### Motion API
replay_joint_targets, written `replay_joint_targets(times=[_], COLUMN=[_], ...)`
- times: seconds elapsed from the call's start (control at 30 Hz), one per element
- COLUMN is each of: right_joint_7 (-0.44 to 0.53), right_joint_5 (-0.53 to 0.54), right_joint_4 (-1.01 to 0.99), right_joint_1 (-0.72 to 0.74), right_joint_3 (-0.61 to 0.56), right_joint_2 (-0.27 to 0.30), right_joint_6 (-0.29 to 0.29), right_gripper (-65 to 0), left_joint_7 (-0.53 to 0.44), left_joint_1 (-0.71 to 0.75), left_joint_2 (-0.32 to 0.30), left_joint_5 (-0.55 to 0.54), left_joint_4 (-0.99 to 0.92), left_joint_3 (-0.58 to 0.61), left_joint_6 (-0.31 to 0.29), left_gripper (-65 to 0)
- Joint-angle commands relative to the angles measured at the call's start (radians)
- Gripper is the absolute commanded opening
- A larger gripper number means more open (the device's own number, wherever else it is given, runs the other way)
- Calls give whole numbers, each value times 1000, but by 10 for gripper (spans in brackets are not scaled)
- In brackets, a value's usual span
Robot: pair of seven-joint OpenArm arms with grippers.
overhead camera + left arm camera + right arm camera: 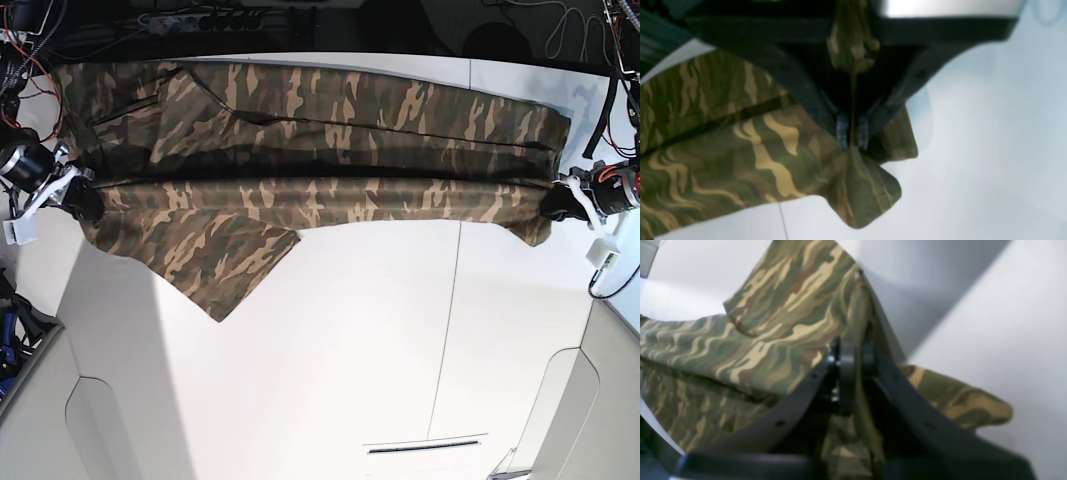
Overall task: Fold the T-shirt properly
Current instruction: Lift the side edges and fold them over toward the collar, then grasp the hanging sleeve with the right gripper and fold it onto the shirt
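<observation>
Both the left end effector (556, 203) and right end effector (82, 196) pinch opposite edges of the camouflage T-shirt (300, 150), stretched across the white surface (350, 350), whose near half lies bare.

The T-shirt (300, 150) stretches across the white table's (350, 350) far edge, blocking it from side to side; the near half lies open for passage.

place: robot lab | evidence: white table (330, 350), loose cables (20, 50), power strip (200, 17)
</observation>
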Motion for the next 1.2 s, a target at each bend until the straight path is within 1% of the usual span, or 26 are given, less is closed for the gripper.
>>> replay_joint_targets(times=[0.0, 0.07, 0.27, 0.37, 0.43, 0.47, 0.5, 0.53, 0.6, 0.67, 0.77, 0.83, 0.87, 0.97, 1.1, 1.17], right_joint_7=[19, 19, 19, 19, 19, 19, 19, 20, 23, 40, 100, 153, 164, 163, 164, 166], right_joint_5=[26, 39, 23, -29, -46, -48, -47, -45, -40, -23, 8, 11, 8, -18, -68, -99], right_joint_4=[18, 18, 10, -6, -16, -18, -18, -18, -17, -17, -15, -14, -14, -14, -15, -16], right_joint_1=[4, -14, -66, -66, -67, -67, -66, -66, -63, -60, -58, -54, -46, -2, 73, 108], right_joint_3=[21, 29, 29, 29, 29, 29, 29, 29, 30, 31, 31, 31, 31, 31, 31, 30], right_joint_2=[22, 22, 16, 5, -3, -4, -3, -2, -2, -2, -2, -3, -3, -3, -4, -13], right_joint_6=[0, 0, -4, -4, -4, -4, -4, -4, -4, -4, -4, -4, -4, -5, -23, -23], right_gripper=[-650, -650, -650, -646, -444, -353, -283, -248, -243, -243, -243, -243, -243, -243, -243, -243], left_joint_7=[-12, -11, 0, -1, 0, -1, -2, -2, -2, -1, -1, -1, -2, -2, -2, -2], left_joint_1=[-5, 10, 34, 34, 35, 34, 34, 34, 34, 34, 34, 34, 34, 34, 34, 34], left_joint_2=[-28, -27, -25, -24, -24, -24, -24, -24, -24, -24, -24, -24, -24, -24, -24, -24], left_joint_5=[-4, -3, 8, 8, 9, 9, 7, 7, 7, 7, 4, 4, 4, 3, 3, 3], left_joint_4=[21, 24, 24, 24, 24, 24, 24, 24, 24, 24, 24, 24, 24, 24, 24, 24], left_joint_3=[-11, -11, -11, -10, -10, -10, -10, -10, -10, -10, -10, -10, -10, -10, -10, -10], left_joint_6=[-5, -5, -5, -5, -5, -5, -5, -5, -5, -5, -5, -5, -5, -5, -5, -5], left_gripper=[-650, -650, -650, -650, -650, -650, -637, -615, -570, -540, -539, -538, -539, -539, -538, -538])
